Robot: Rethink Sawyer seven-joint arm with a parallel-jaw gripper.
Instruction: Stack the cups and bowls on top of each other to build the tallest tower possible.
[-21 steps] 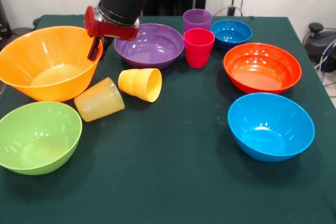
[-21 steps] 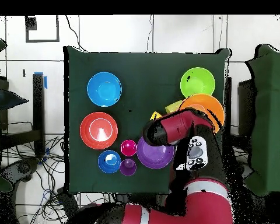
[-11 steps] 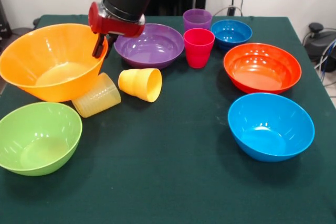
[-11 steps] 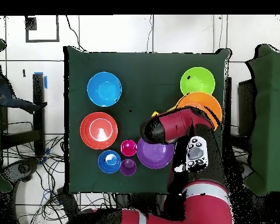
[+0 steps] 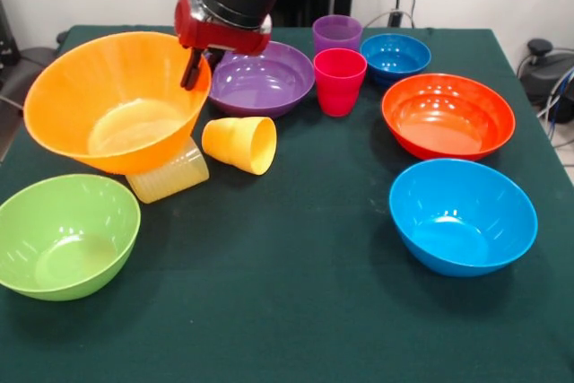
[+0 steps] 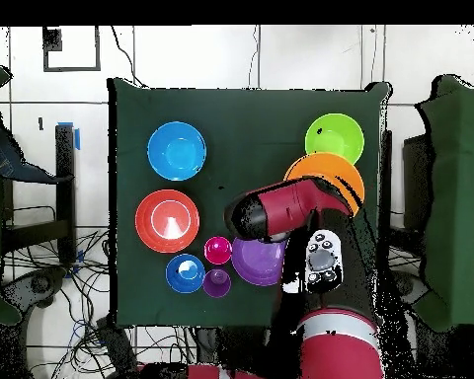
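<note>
My gripper (image 5: 192, 71) is shut on the far rim of the largest orange-yellow bowl (image 5: 90, 87), which hangs tilted at the left, its bottom over the ribbed pale yellow cup (image 5: 170, 177) lying on its side. The orange-yellow cup (image 5: 240, 143) lies on its side beside it. The purple bowl (image 5: 260, 82) sits behind, the red-pink cup (image 5: 340, 81) and purple cup (image 5: 337, 33) upright to its right. The small dark blue bowl (image 5: 395, 56), red-orange bowl (image 5: 447, 116), light blue bowl (image 5: 463, 215) and lime green bowl (image 5: 65, 235) stand apart. No tower stands.
In the overhead view my arm (image 6: 280, 209) lies over the orange-yellow bowl (image 6: 338, 170) and the purple bowl (image 6: 256, 265). The green cloth table (image 5: 296, 293) ends close by the lime green and light blue bowls. Cables lie on the floor at the left.
</note>
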